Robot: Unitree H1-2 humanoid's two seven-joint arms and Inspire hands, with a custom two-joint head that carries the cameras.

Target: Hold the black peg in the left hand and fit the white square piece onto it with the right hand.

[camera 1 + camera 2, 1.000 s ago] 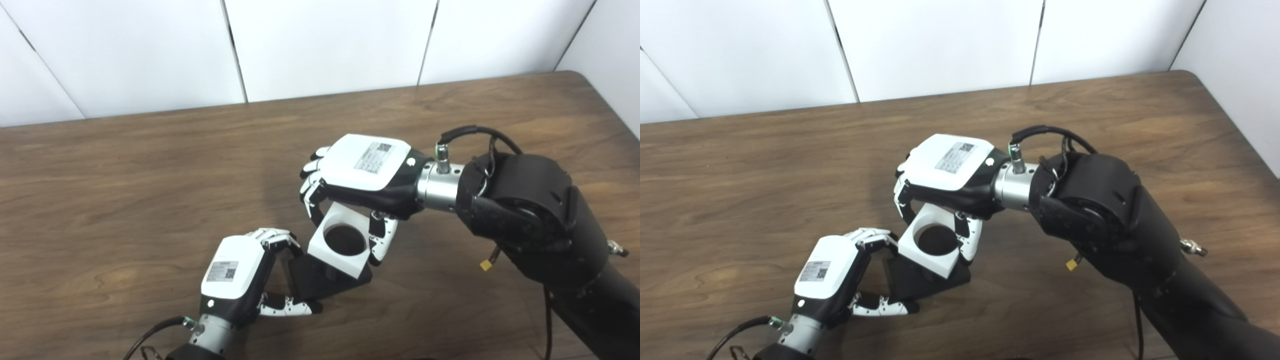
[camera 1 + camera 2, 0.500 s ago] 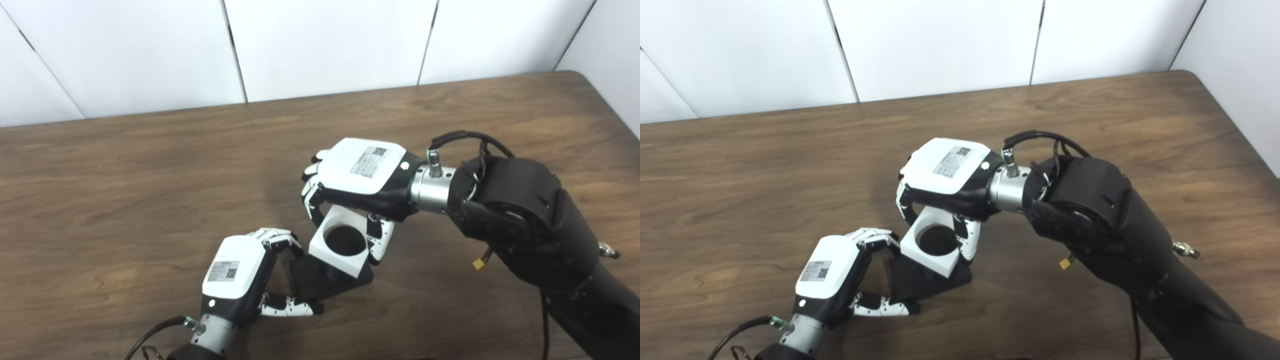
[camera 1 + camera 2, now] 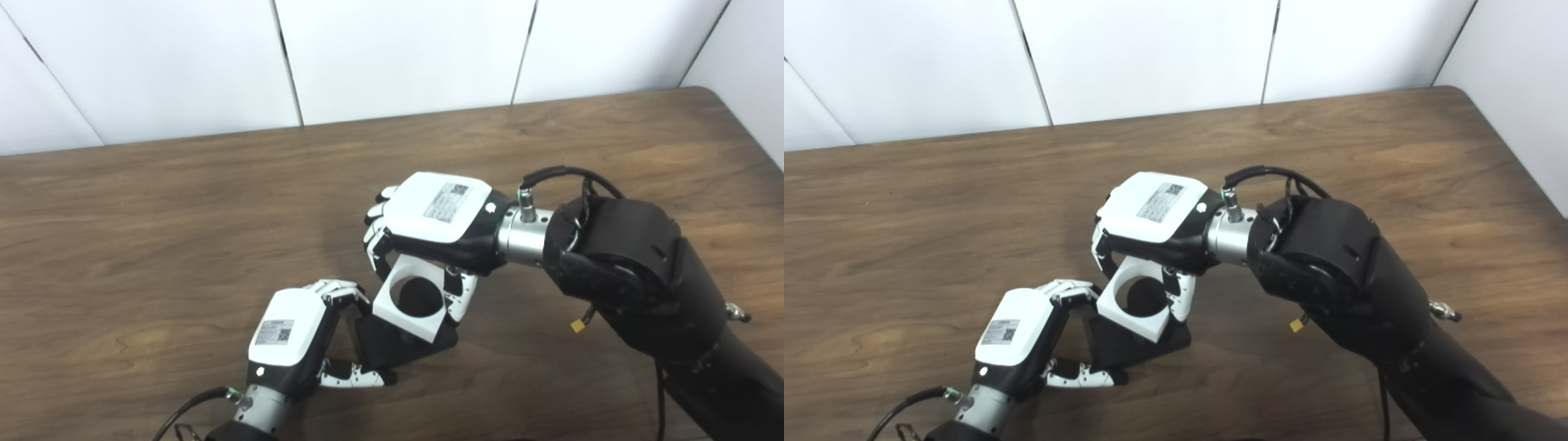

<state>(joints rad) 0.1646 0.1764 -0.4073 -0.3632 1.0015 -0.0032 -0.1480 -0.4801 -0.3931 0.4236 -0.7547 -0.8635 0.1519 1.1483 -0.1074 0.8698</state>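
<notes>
The white square piece [image 3: 409, 300] is held in the air, tilted, just under the palm of the right hand [image 3: 438, 214]. It has a large round hole in the middle, and through this hole only something dark is seen. The fingers [image 3: 375, 245] of the right hand close on its far left side and the thumb [image 3: 459, 297] presses on its right side, so this hand is closed around the piece and carries it. The lower edge of the piece is directly over the black peg [image 3: 401, 343], which has a flat black base standing on the table [image 3: 153, 245]. A short dark post [image 3: 405, 335] shows just under the lower edge of the white piece. Whether the piece already touches the post, I cannot tell, because the piece covers it.

The left hand [image 3: 288, 337] is at the left side of the black base. Its fingers [image 3: 340, 293] curl over the far left corner of the base and its thumb [image 3: 355, 376] lies along the near edge, so it is closed on the base and holds it on the table. The two hands are near each other but do not touch.

The table is of dark brown wood. Behind it stands a white wall [image 3: 398, 55] of panels with dark seams. A black cable [image 3: 569, 174] loops over the right wrist.
</notes>
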